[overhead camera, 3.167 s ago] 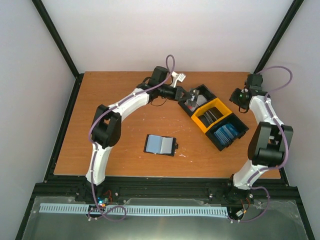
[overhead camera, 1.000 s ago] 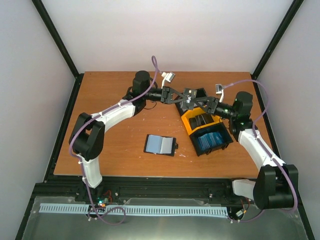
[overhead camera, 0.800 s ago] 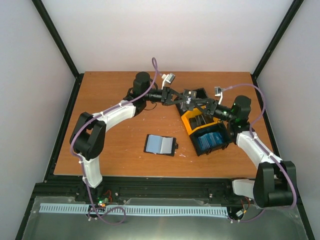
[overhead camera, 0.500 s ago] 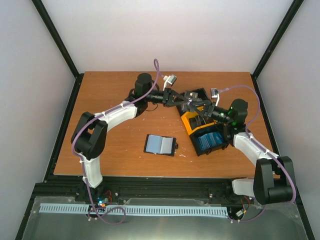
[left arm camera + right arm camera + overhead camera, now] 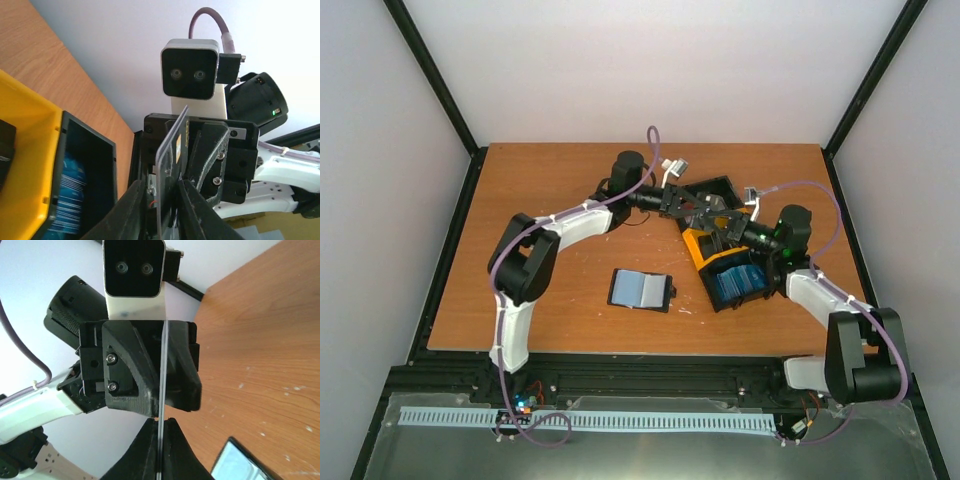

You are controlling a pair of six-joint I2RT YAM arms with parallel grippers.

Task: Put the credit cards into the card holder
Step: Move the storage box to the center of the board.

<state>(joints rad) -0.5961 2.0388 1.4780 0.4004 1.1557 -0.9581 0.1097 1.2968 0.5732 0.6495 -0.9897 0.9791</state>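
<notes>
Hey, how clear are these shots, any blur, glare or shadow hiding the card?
Left wrist: the grey card is sharp, the left claw blurred and dark against the dark tray and the other gripper. Right wrist: the card is only a thin edge-on line; the right claw is soft and shadowed. Top external: even light, no glare, but the claws form a small dark cluster over the trays.

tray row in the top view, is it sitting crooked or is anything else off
Yes: the joined tray row lies diagonally to the table edges, not square. Nothing looks spilled: the blue cards sit inside its near tray. The card holder lies open and flat, apart from the trays.
</notes>
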